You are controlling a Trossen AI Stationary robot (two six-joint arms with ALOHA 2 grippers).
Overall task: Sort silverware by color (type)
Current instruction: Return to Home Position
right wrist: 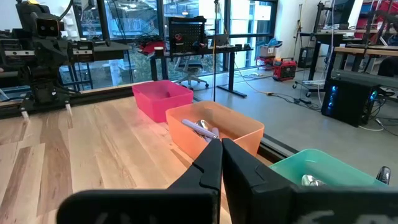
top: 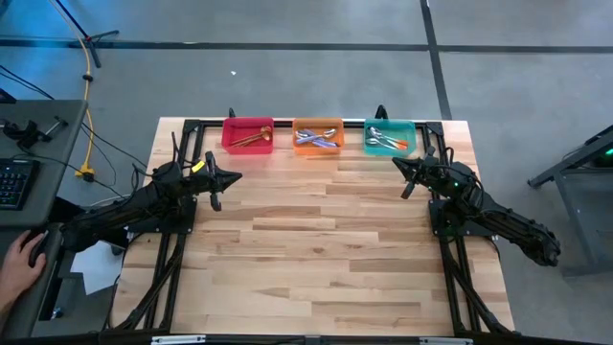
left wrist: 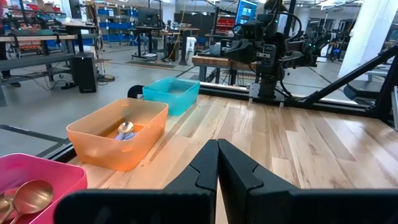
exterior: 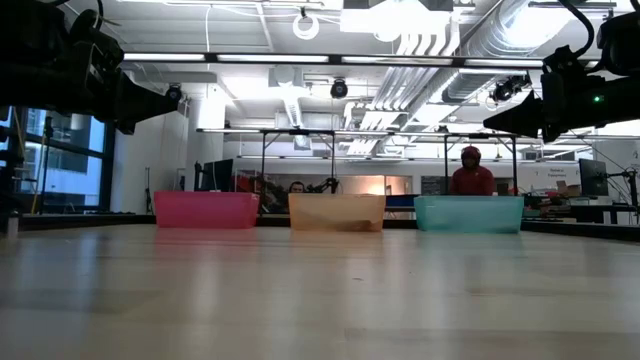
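Three small bins stand in a row at the table's far edge. The pink bin (top: 247, 134) holds the all-gold spoons (top: 251, 138). In the orange bin (top: 318, 136) lie the purple-blue-handled spoons (top: 317, 141). The teal bin (top: 390, 137) contains the orange-handled spoons (top: 388, 143). My left gripper (top: 233, 176) hovers shut above the table, near the pink bin, holding nothing. My right gripper (top: 397, 165) hovers shut near the teal bin, also holding nothing. The left wrist view shows a gold spoon (left wrist: 28, 198) in the pink bin and a spoon bowl (left wrist: 125, 129) in the orange bin.
A black frame rail (top: 287, 123) runs behind the bins along the far edge. The wooden tabletop (top: 316, 249) spreads wide between and before the arms. A person's hand (top: 19, 261) rests off the table at the left, beside a keyboard (top: 14, 182).
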